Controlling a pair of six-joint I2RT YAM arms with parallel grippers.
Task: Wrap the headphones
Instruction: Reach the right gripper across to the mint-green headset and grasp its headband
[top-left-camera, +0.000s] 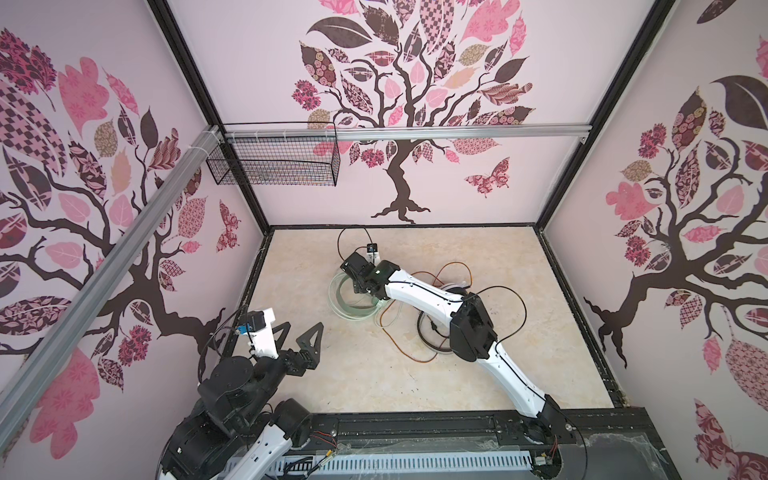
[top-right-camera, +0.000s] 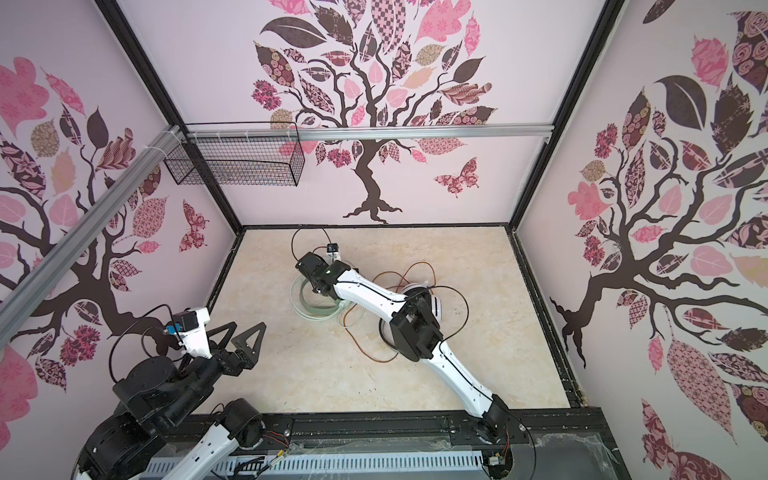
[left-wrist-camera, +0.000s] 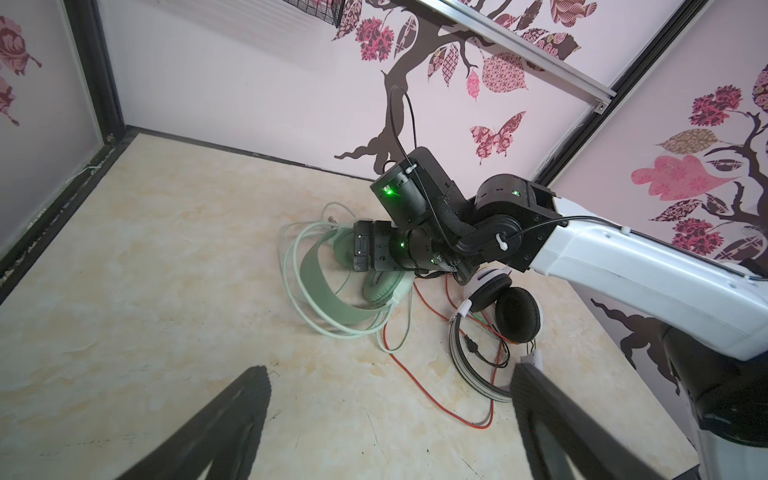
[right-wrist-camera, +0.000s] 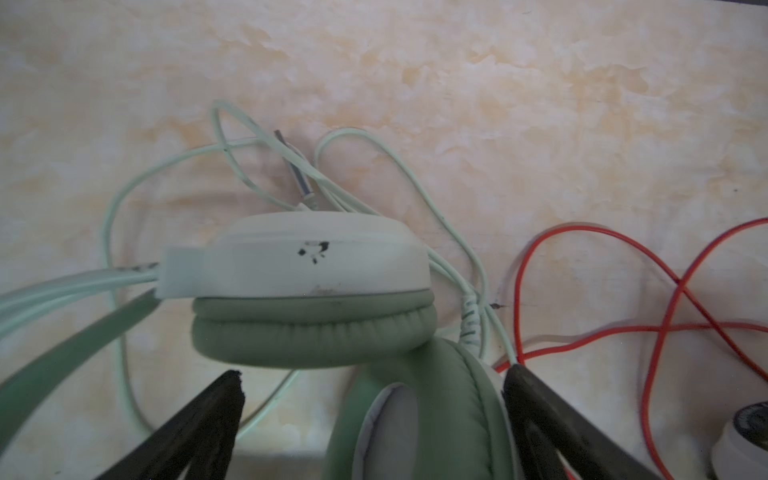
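Observation:
The mint-green headphones (top-left-camera: 348, 300) lie mid-table with their pale green cable (right-wrist-camera: 376, 143) looped loosely around them. My right gripper (right-wrist-camera: 374, 376) hangs low over them, open. One green ear cup (right-wrist-camera: 419, 415) stands between its fingers, close to one finger and clear of the other. The white and black headphones (left-wrist-camera: 512, 312) lie just to the right, partly under my right arm in both top views. Their orange-red cable (left-wrist-camera: 436, 400) sprawls over the table. My left gripper (top-left-camera: 302, 328) hovers open and empty near the table's left front.
A black wire basket (top-left-camera: 274, 160) hangs from the aluminium rail (top-left-camera: 457, 134) on the back wall. Patterned walls close in three sides. A black frame rail (top-left-camera: 415, 428) runs along the table's front edge.

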